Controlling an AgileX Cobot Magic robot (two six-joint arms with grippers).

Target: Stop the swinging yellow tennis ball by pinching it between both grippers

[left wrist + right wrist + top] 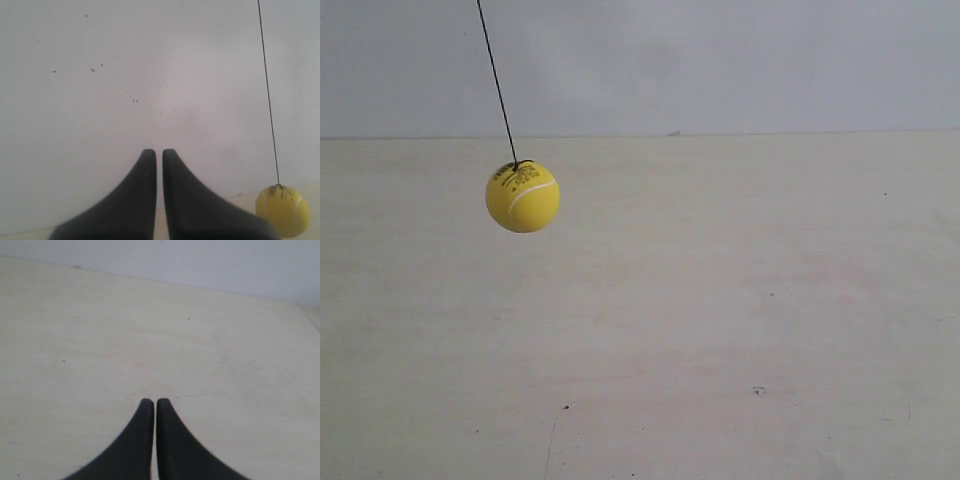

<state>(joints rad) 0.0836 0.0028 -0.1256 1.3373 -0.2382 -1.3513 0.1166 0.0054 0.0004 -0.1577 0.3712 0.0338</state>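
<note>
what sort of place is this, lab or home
Most likely a robot lab bench: a yellow tennis ball hangs on a string above a pale tabletop by a plain wall, with the black left end effector and right end effector in view.

Dark print on yellow tennis ball (522, 196): too small, unreadable.

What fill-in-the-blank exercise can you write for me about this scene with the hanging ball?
1. The tennis ball has the colour ____.
2. It hangs above the table on a thin dark ____.
3. Of the two wrist views, only the ____ one shows the ball.
4. The left gripper and the right gripper each grip ____.

Missing words: yellow; string; left; nothing.
</note>
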